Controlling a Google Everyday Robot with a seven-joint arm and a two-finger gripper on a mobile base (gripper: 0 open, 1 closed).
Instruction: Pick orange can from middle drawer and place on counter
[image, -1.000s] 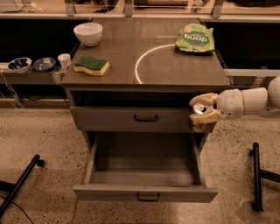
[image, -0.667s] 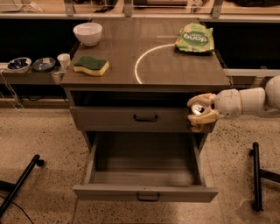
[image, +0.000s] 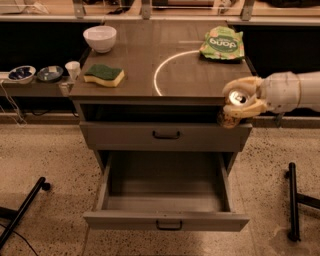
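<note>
One view, camera view, looking down on a grey cabinet; clock directions are read from the picture's centre.

One small orange-brown aluminium can with a shiny silver top (image: 238, 98) appears at 3 o'clock. It is clasped in the cream two-finger gripper (image: 234, 102), whose arm enters from the right edge. The jaws are clenched on the can: one finger (image: 243, 83) curves along the can's 12 o'clock side and the other lies along its 6 o'clock side, so the silver top shows between them. The can is held upright off the cabinet's front right corner, level with the front edge of the flat grey-brown counter (image: 134, 60), not resting on it.

Two handled drawers are counted. The closed grey upper drawer front (image: 130, 136) lies just below centre. The wide, deep grey metal middle drawer (image: 125, 220) is pulled fully out at 6 o'clock, its interior bare.

Four items mark the counter:
- one thin white curved arc line (image: 161, 69) at 12 o'clock
- one round white bowl (image: 100, 38) at 11 o'clock
- one green-and-yellow sponge (image: 104, 75) at 10 o'clock
- one green snack bag (image: 222, 44) at 1 o'clock

At 9 o'clock, a side shelf carries two small dark dishes (image: 21, 74) (image: 50, 73) and one small white cup (image: 73, 69).
</note>
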